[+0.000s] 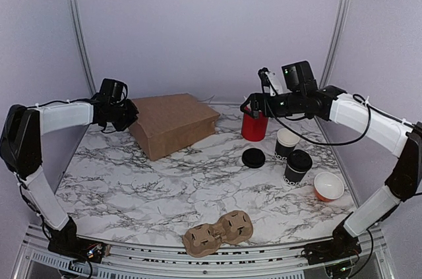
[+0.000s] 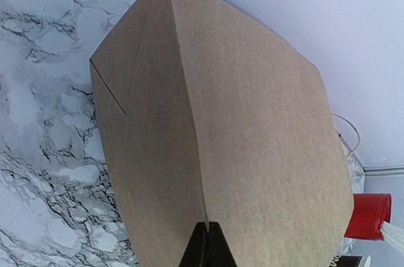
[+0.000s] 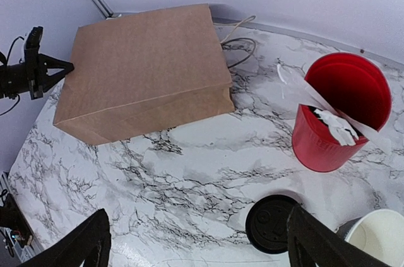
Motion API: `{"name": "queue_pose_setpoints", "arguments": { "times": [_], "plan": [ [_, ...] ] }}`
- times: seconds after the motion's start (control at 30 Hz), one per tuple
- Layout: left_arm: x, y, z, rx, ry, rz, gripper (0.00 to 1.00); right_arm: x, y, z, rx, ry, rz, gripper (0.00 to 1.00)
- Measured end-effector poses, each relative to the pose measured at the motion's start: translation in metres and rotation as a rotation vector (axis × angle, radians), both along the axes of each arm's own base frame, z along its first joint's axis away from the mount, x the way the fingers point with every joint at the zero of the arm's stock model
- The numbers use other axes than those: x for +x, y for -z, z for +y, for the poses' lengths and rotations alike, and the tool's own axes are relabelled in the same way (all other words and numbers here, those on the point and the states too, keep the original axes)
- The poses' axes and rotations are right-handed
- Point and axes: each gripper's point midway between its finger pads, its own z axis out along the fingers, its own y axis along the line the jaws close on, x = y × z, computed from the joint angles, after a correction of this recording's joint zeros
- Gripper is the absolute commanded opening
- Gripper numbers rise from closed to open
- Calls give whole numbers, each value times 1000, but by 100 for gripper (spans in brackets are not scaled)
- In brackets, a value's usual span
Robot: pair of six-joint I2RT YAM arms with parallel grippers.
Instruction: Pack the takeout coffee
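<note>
The coffee (image 1: 297, 167), lid on, stands on the right side of the desk (image 1: 165, 186). An open cup (image 1: 287, 143) is just behind it, a bowl (image 1: 328, 186) just to its right, and a loose lid (image 1: 253, 157) lies flat to its left. Neither arm is touching it.

The right arm comes in from the right edge, bent at the elbow, with its forearm level above the cups. The right claw (image 3: 197, 216) hangs over the red tub (image 1: 254, 127), fingers spread wide apart with nothing between them. The left arm rises from its base and stretches along the left edge to the brown bag (image 1: 173, 124) lying on its side at the back. The left claw (image 2: 207, 242) is pressed together on the bag's near fold.

Only the top view shows the coffee, the bowl and the cardboard carrier (image 1: 219, 233) at the near edge. The right wrist view looks down into the tub at the white sachets, and shows a cord behind the bag and the left claw's tips meeting the bag's corner. The left wrist view is almost filled by the bag, with its crease running straight into the closed fingers.
</note>
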Motion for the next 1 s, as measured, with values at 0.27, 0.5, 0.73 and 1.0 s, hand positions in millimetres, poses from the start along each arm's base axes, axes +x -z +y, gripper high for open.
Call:
{"name": "queue_pose_setpoints", "arguments": {
  "times": [0.27, 0.5, 0.73, 1.0],
  "plan": [
    [-27, -105, 0, -17, 97, -236, 0, 10, 10, 25, 48, -48, 40, 94],
    [-71, -187, -8, -47, 235, -443, 0, 21, 1, 56, 135, -97, 39, 94],
    [-101, -220, -23, -97, 370, -527, 0, 29, 0, 86, 234, -138, 49, 93],
    [-119, -243, -35, -155, 462, -564, 0, 25, -2, 110, 340, -202, 71, 91]
  ]
}}
